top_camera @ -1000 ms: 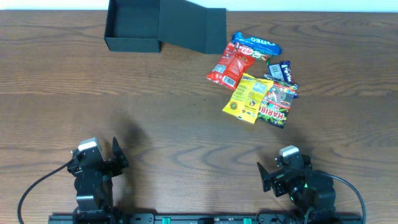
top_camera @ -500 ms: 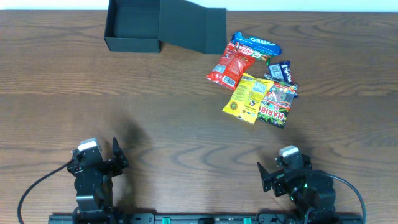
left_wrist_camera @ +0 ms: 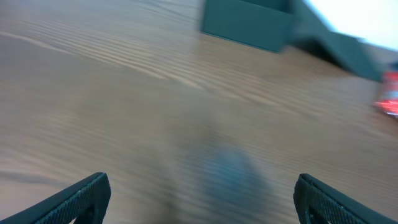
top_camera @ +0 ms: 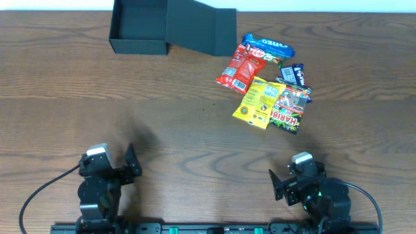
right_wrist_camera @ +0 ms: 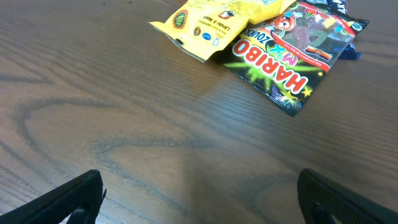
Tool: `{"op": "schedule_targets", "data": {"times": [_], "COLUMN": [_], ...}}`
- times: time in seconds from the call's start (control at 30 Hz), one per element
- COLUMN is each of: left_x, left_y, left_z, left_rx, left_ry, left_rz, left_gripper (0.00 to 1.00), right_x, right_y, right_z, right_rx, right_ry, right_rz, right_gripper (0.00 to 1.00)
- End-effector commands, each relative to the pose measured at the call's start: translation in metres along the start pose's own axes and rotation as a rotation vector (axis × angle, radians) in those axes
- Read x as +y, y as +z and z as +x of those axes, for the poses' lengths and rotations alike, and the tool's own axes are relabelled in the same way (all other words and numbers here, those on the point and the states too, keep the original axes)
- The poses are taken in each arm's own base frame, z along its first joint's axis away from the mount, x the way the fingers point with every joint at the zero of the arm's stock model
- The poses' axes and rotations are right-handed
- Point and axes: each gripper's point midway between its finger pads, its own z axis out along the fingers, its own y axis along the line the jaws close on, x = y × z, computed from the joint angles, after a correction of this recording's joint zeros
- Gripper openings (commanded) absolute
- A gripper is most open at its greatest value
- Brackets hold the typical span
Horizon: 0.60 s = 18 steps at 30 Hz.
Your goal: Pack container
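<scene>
The container, a dark shallow box, stands open at the table's far left with its flap lid lying out to the right; the blurred left wrist view shows the container far ahead. Right of it lies a heap of snack packets: red, blue, yellow and a Haribo bag. My left gripper is open over bare wood at the near left. My right gripper is open at the near right, with the Haribo bag and yellow packet well ahead of it.
A small dark wrapped bar lies at the heap's right side. Brown wooden tabletop stretches between the grippers and the objects. A rail runs along the near edge under both arm bases.
My left arm has shifted and swung slightly to the right, blurring its wrist view. The right arm, the container and the packets have not moved.
</scene>
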Motion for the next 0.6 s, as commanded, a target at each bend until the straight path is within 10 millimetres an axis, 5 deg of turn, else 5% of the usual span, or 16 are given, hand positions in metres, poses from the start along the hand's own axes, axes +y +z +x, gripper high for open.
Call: {"op": "schedule_targets", "data": {"times": [0.0,0.17,0.27,0.57], "left_x": [-0.04,-0.082,-0.076,-0.057], "left_y": [-0.003,-0.021,-0.024,-0.038], "left_z": [0.016,0.023,0.023,-0.078], "left_rx": [0.079,0.146,0.177,0.098], "left_ry": [-0.076,-0.093,-0.102,0.121], "left_rz": [0.242,0.498,0.449,0.205], "left_gripper": [0.95,0.95,0.96,0.95], "right_x": [-0.002,-0.002,-0.002,-0.002], "right_y": [0.001,0.001,0.001,0.001], "right_z": [0.002,0.002,0.002,0.002], "right_rx": [0.0,0.0,0.0,0.0], "right_ry": [0.016,0.016,0.016,0.016], "right_rz": [0.009,0.009,0.009,0.009], "right_gripper": [0.99,0.99,0.99,0.99]}}
